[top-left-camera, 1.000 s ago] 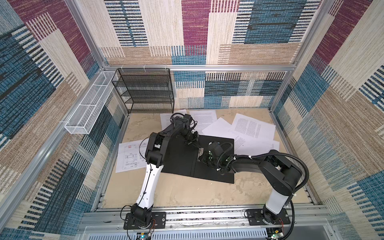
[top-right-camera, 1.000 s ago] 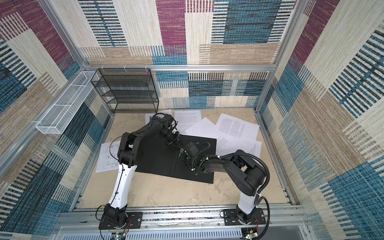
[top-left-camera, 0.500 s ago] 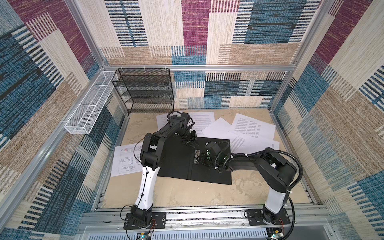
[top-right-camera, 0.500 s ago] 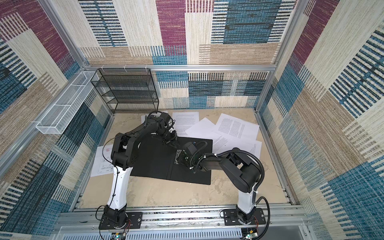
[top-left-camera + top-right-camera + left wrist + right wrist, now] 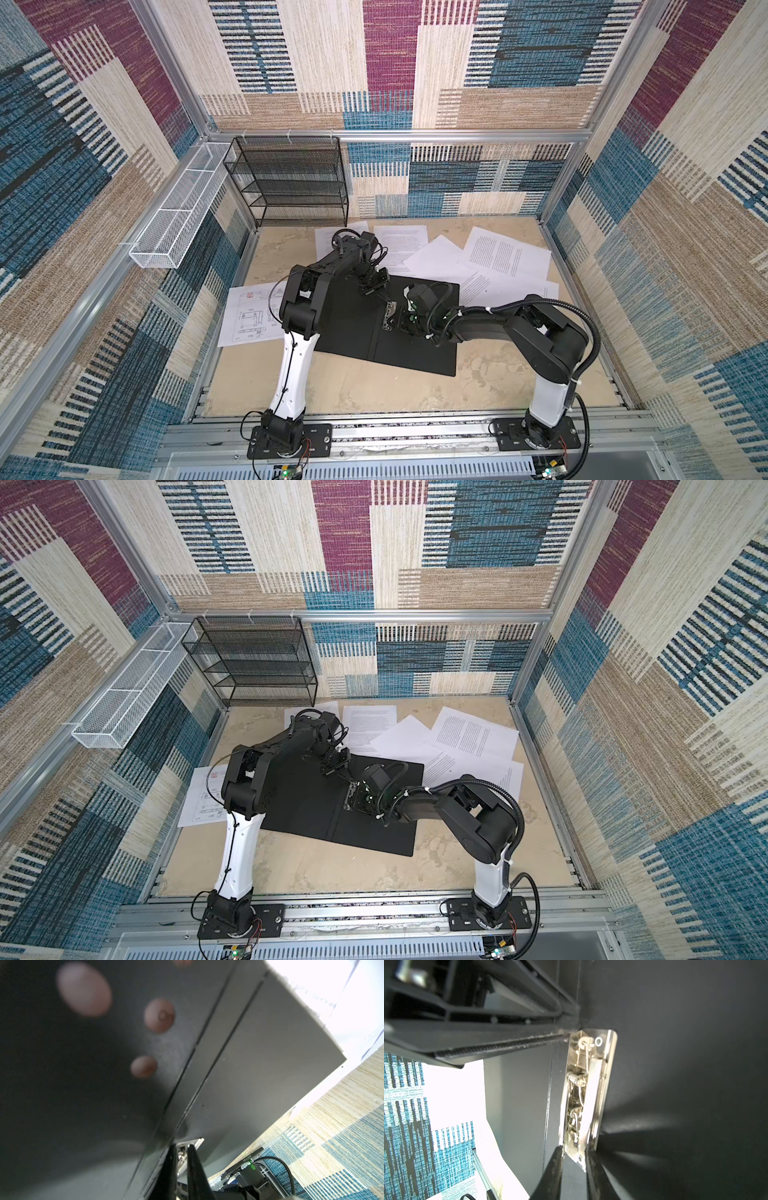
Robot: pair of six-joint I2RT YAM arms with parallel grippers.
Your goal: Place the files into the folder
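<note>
both left end effector [image 5: 182,1150] and right end effector [image 5: 574,1150] narrowly pinch the clip [image 5: 591,1088].

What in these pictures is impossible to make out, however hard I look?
Print on the sheets: too small in both top views, washed white in wrist views.
Drawing sheet: partly hidden by the left arm in both top views.
Pinkish blobs: blurred in the left wrist view.
Right claw on the metal clip: gripping or just touching, unclear in the right wrist view.
</note>
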